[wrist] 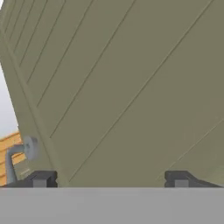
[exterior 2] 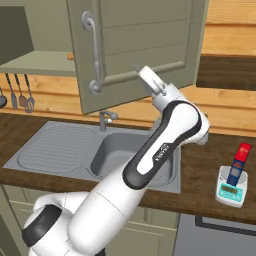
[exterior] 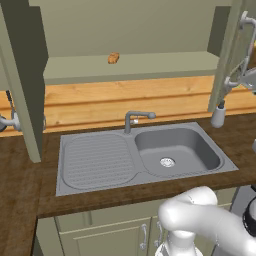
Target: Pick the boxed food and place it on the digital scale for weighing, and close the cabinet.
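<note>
The boxed food (exterior 2: 240, 163) is standing upright on the digital scale (exterior 2: 231, 191), which sits on the dark wooden worktop (exterior 2: 210, 170) to the right of the steel sink (exterior: 145, 155). Up at the wall cabinet (exterior: 130, 35), the doors are swung open, and there's a small orange-brown lump (exterior: 113, 58) alone on the shelf inside. The white arm reaches up and the hand (wrist: 110, 179) is right against the panelled face of the open right-hand door (exterior 2: 145, 45), just beside its vertical silver bar handle (exterior 2: 93, 52). From the hand view the two dark finger tips (wrist: 41, 178) stand wide apart with nothing between them, the grooved door panel close in front and the foot of the handle off to one side.
</note>
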Robot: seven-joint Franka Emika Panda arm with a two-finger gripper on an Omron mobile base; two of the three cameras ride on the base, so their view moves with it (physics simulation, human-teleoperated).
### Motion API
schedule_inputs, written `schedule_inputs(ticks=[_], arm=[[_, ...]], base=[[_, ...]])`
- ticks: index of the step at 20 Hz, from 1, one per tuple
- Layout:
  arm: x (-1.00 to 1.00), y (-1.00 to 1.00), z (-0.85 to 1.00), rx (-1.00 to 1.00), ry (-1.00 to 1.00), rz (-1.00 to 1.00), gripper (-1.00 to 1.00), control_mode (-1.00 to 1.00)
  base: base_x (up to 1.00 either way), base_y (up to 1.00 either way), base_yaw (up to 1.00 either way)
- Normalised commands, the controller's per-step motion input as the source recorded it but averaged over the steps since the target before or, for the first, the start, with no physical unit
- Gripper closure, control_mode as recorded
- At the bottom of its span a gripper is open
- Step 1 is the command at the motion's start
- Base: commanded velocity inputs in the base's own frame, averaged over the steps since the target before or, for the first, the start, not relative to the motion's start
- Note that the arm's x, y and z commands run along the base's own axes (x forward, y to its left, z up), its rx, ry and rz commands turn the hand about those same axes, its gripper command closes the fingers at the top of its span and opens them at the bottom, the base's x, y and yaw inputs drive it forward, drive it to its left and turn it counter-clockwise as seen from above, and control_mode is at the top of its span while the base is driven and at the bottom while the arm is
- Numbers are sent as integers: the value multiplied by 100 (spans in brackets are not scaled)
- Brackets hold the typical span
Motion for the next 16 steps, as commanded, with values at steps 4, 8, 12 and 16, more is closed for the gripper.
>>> schedule_inputs(ticks=[4,8,12,16], arm=[[98,100,-21,-10,11,-17,-100,-100],[100,92,-17,-3,0,-17,-100,-100],[100,41,-1,-6,0,-5,-100,-100],[96,6,0,-1,1,0,-100,-100]], base=[[0,0,0],[0,0,0],[0,0,0],[0,0,0]])
